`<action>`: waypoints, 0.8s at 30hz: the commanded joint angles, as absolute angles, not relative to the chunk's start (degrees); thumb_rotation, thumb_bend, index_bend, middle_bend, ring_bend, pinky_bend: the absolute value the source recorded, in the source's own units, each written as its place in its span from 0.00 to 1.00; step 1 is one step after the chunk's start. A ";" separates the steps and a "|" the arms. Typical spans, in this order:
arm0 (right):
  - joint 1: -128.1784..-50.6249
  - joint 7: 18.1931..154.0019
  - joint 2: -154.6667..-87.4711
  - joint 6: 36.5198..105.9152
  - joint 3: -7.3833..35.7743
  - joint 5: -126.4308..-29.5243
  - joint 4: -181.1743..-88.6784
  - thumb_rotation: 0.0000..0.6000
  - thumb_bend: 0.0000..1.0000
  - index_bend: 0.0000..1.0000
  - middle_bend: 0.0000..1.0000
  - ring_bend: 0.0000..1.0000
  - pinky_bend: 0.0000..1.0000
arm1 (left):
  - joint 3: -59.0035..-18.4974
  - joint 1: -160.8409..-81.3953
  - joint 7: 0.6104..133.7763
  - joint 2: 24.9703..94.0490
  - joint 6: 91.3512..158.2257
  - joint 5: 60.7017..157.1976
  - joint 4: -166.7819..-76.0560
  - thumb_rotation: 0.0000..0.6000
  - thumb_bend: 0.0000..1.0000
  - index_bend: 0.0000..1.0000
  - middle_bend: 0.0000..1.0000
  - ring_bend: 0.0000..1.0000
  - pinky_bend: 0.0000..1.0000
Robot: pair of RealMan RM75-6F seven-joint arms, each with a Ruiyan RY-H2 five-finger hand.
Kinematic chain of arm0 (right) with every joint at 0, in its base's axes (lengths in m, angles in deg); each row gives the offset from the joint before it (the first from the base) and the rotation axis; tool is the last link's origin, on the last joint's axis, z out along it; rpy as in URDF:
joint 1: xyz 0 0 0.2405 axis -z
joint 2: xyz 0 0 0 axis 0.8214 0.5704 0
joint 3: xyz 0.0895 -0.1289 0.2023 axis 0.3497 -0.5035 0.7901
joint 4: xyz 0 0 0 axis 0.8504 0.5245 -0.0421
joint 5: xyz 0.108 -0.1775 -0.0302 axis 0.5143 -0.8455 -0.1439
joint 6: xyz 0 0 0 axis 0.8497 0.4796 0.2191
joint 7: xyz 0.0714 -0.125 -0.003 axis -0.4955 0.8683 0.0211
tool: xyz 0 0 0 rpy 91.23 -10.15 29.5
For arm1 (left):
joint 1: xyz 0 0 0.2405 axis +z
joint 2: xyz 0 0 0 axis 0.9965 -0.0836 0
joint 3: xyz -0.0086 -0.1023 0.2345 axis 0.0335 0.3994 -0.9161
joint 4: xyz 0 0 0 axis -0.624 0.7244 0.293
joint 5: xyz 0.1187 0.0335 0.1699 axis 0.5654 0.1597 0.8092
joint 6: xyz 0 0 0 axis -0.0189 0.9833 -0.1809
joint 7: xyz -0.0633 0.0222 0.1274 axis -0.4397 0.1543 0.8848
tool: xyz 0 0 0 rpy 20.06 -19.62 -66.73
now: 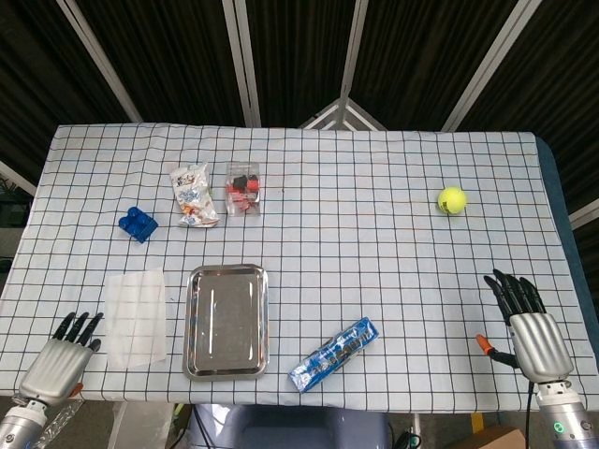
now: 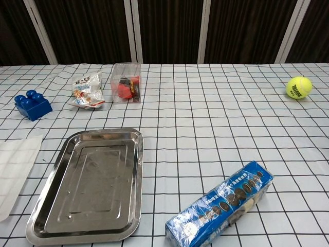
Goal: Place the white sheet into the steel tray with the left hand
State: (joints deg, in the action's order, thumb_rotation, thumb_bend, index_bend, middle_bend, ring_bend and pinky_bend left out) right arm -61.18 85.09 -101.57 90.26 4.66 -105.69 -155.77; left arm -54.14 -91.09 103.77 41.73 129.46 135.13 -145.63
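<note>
The left hand (image 1: 58, 363) is hovering at the near left corner of the tabletop (image 1: 374, 234), fingers apart and holding nothing. Just right of it the white sheet (image 1: 136, 316) is lying flat on the checked cloth, beside the steel tray (image 1: 226, 321) — not in it. Farther right a blue snack pack (image 1: 334, 354) is lying near the front edge, and the right hand (image 1: 529, 332) is hovering open — empty — at the near right edge
</note>
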 commanded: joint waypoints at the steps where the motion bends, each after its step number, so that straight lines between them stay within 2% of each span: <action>1: -61.17 84.97 -101.56 90.25 4.69 -105.60 -155.78 1.00 0.31 0.00 0.00 0.00 0.00 | -53.71 -92.00 105.47 42.80 128.10 133.95 -145.81 1.00 0.18 0.40 0.00 0.00 0.00; 15: -61.12 84.51 -101.43 90.26 4.73 -105.49 -155.88 1.00 0.31 0.00 0.00 0.00 0.00 | -52.36 -94.93 108.87 47.59 124.61 130.92 -144.19 1.00 0.24 0.44 0.00 0.00 0.00; 18: -61.05 84.39 -101.41 90.41 4.77 -105.46 -155.89 1.00 0.31 0.00 0.00 0.00 0.00 | -52.45 -95.35 109.54 48.41 123.98 130.38 -143.80 1.00 0.28 0.46 0.00 0.00 0.00; 24: -61.04 84.36 -101.42 90.38 4.78 -105.43 -155.86 1.00 0.31 0.00 0.00 0.00 0.00 | -52.61 -95.72 108.85 49.04 124.06 130.04 -143.09 1.00 0.43 0.52 0.00 0.00 0.00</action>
State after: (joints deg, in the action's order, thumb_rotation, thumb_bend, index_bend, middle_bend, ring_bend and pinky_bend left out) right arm -61.04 84.37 -101.43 90.38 4.78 -105.43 -155.86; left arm -52.57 -95.68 108.98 48.98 124.01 130.06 -143.17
